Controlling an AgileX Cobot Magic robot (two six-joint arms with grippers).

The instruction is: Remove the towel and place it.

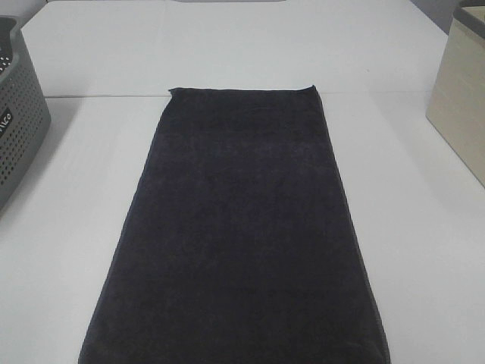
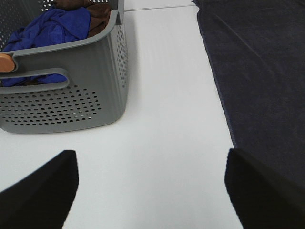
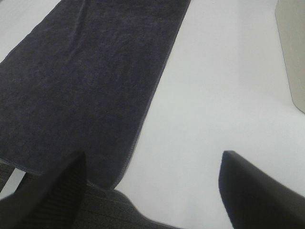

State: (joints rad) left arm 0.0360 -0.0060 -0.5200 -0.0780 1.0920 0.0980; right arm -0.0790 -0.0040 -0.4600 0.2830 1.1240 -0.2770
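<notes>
The towel, very dark charcoal with a purple tint, lies flat and spread out lengthwise down the middle of the white table. It also shows in the left wrist view and the right wrist view. My left gripper is open and empty above bare table between the grey perforated basket and the towel's left edge. My right gripper is open and empty above the towel's near right corner. Neither gripper shows in the high view.
The grey basket stands at the table's left edge and holds a blue cloth and a brown cloth. A beige box stands at the right edge, also seen in the right wrist view.
</notes>
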